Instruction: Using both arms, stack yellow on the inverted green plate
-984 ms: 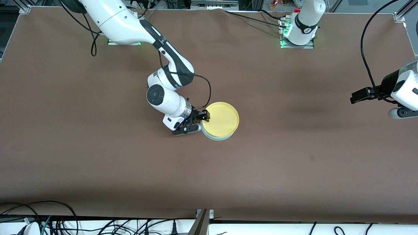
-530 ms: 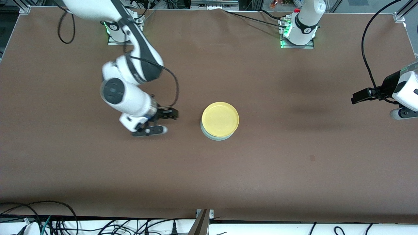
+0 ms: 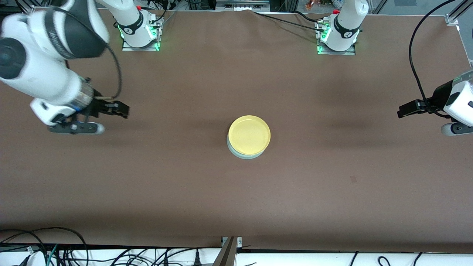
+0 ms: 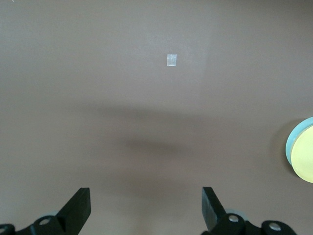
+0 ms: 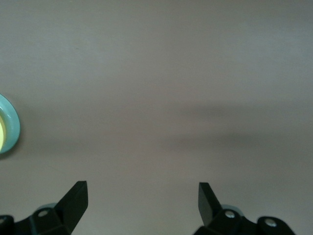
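Both grippers — right gripper (image 3: 120, 109), left gripper (image 3: 402, 111) — spread over bare table (image 3: 332, 177).

Brown matte table (image 3: 332, 192), metal-framed, cluttered edges.
Aluminium frame corners at 11 and 1 o'clock; white ledge (image 3: 295, 258) with tangled black cables (image 3: 74, 255) along 6 o'clock. More cables and gear past the 12 o'clock edge. Small pale tape square (image 4: 171, 59) stuck on the tabletop. Soft diffuse shadows across the surface, even overhead light.
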### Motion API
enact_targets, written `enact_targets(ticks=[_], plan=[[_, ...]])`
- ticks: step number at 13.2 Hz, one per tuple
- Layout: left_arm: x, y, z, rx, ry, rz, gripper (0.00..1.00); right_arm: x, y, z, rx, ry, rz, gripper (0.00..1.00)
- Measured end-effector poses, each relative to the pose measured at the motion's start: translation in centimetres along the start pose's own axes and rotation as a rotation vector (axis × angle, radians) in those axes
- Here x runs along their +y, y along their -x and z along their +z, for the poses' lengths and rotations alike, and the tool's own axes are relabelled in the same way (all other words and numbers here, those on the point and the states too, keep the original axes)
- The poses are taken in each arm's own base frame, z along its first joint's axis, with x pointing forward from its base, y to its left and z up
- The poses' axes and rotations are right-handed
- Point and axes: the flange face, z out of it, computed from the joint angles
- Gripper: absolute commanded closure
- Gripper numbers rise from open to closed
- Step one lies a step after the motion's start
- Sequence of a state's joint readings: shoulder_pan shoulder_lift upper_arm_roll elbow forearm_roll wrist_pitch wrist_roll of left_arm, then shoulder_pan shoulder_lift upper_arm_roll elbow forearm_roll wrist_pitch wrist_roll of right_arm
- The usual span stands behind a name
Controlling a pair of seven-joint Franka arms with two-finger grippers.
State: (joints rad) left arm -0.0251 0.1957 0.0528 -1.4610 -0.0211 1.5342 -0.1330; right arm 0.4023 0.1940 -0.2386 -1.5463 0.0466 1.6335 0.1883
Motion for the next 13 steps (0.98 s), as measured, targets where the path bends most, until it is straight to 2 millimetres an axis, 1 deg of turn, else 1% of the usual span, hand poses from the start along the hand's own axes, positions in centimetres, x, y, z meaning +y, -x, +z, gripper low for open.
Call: enact_targets(ticks=[2, 3, 4, 5, 7, 8, 10, 11, 13], plan=[[0.1, 0.0, 0.0, 0.000, 0.000, 0.001, 0.00, 3.9, 2.0, -2.7, -0.038, -0.007, 0.033, 0.00], [0.0, 0.0, 0.0, 0.000, 0.000, 0.001, 0.00, 5.5, 2.8, -3.7, -0.035, -0.011, 0.050, 0.00], [0.0, 0.0, 0.0, 0.000, 0.000, 0.001, 0.00, 6.9, 3.3, -4.0, -0.025, -0.008, 0.068, 0.00], [0.1, 0.0, 0.0, 0.001, 0.000, 0.001, 0.00, 8.1, 3.6, -3.8, -0.012, 0.001, 0.083, 0.00], [0.2, 0.0, 0.0, 0.001, 0.000, 0.003, 0.00, 10.5, 3.5, -3.0, 0.006, 0.003, 0.084, 0.00], [0.2, 0.0, 0.0, 0.001, 0.000, 0.004, 0.00, 11.7, 3.5, -3.1, 0.014, 0.001, 0.078, 0.00], [0.3, 0.0, 0.0, 0.001, 0.000, 0.005, 0.00, 13.6, 4.0, -3.8, 0.027, -0.004, 0.086, 0.00], [0.3, 0.0, 0.0, 0.001, 0.000, 0.006, 0.00, 14.2, 4.3, -4.2, 0.033, -0.005, 0.088, 0.00], [0.3, 0.0, 0.0, 0.001, 0.000, 0.005, 0.00, 14.3, 4.7, -4.7, 0.041, -0.006, 0.085, 0.00]])
